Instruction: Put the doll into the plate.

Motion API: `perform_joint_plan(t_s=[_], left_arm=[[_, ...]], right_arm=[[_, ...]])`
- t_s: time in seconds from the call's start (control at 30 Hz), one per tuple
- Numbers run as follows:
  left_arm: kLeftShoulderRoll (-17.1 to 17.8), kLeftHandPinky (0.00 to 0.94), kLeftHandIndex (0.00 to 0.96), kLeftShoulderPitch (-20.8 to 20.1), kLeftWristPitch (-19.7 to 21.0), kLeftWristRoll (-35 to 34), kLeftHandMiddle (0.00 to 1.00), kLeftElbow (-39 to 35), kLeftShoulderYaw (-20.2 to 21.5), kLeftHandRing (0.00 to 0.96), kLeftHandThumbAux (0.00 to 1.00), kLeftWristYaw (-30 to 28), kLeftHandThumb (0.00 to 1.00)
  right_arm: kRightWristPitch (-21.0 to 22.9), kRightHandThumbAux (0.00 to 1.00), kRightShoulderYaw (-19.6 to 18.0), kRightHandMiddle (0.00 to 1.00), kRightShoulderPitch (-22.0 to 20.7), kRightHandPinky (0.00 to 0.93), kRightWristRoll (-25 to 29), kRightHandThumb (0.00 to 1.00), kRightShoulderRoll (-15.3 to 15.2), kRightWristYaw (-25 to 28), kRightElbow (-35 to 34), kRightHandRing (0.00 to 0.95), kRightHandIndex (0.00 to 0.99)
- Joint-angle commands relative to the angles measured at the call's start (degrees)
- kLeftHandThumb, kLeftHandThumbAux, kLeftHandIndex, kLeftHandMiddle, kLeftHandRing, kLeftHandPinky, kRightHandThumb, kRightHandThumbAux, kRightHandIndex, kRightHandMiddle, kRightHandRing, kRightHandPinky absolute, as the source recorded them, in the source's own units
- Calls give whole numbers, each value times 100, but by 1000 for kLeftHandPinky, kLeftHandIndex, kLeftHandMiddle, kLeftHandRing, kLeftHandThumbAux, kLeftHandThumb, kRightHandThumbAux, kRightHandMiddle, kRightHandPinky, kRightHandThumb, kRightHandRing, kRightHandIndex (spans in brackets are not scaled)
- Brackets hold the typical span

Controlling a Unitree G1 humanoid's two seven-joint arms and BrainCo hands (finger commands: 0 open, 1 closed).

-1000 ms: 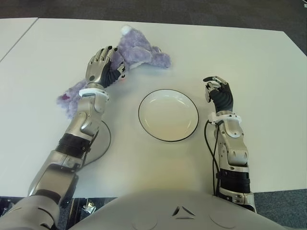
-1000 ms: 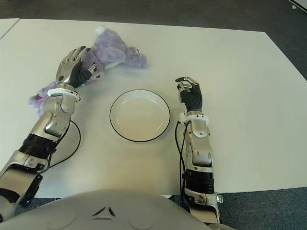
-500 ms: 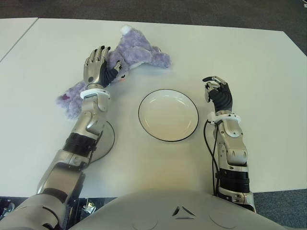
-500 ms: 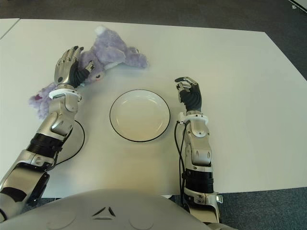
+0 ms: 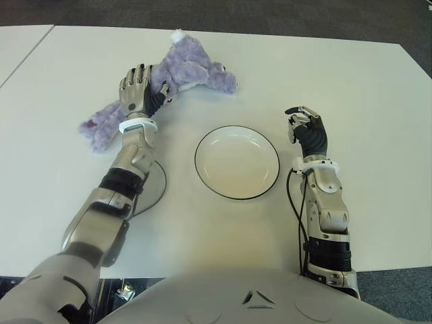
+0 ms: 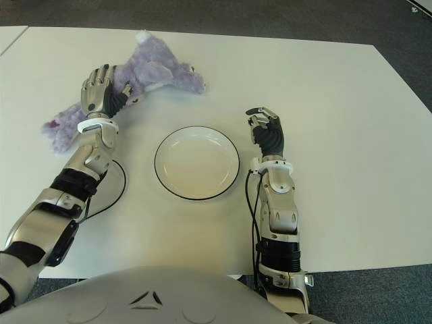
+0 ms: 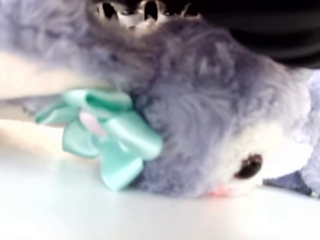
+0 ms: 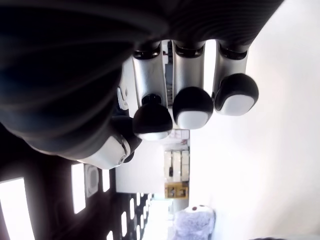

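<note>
A purple plush doll (image 5: 196, 67) lies across the white table's far left, its feet toward the centre and one limb stretched out to the left. My left hand (image 5: 138, 91) lies over its head, fingers stretched along the fur and thumb against its side, not closed round it. The left wrist view is filled by the doll (image 7: 200, 125), showing its face and a mint bow (image 7: 107, 135). A white plate (image 5: 236, 165) with a dark rim sits bare at mid-table. To the plate's right, my right hand (image 5: 304, 125) has curled fingers (image 8: 192, 107) holding nothing.
A dark cable (image 5: 154, 192) loops on the table (image 5: 202, 236) beside my left forearm. A second table's corner (image 5: 17, 40) shows at far left, with dark carpet (image 5: 270, 17) beyond the far edge.
My left hand turned and slid farther onto the doll. The doll shifted slightly away from me. The right hand and plate stayed put.
</note>
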Motion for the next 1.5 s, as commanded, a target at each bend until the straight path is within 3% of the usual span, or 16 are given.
perform_joint_plan(t_s=[0.03,0.27,0.53,0.87,0.97,1.0,1.03,1.27,1.4,1.5], left_arm=[[69,0,0,-47,-279,143,0,1086,-553,0,86,-560,502],[105,0,0,-455,-520,122,0,1784,-923,0,85,-1032,523],[57,0,0,-747,-681,79,0,2352,-1144,0,99,-1113,523],[32,27,0,-851,-1215,-188,0,2484,-1181,0,130,-1365,521],[73,83,0,-863,-1557,-388,0,2479,-1122,0,142,-1625,526],[81,147,0,-863,-1684,-475,0,2463,-1090,5,152,-1722,536],[86,205,0,-863,-1759,-532,0,2453,-1076,29,162,-1777,548],[84,380,0,-867,-2106,-827,10,2490,-1041,169,209,-1950,596],[-19,472,0,-868,-2197,-911,101,2648,-1035,288,248,-1857,634],[-94,516,0,-883,-2202,-959,158,2769,-1018,362,287,-1774,721]], right_arm=[[155,712,10,880,42,893,45,721,-6,52,-77,881,441],[127,712,-7,877,71,894,59,723,-16,104,-136,881,441],[111,712,-15,879,91,897,82,724,-7,158,-204,882,442],[-15,712,-15,879,118,898,63,725,-20,212,-219,883,442],[-24,712,-11,879,106,898,40,725,-24,204,-210,884,442],[-30,712,-10,879,104,898,35,725,-25,202,-209,884,442],[-34,712,-10,879,103,898,33,725,-25,202,-209,884,442],[-67,712,-18,878,97,897,35,725,-22,213,-194,883,442],[-93,711,-28,875,88,895,43,725,-18,212,-175,880,442],[-117,711,-29,874,84,895,45,725,-19,214,-157,879,442]])
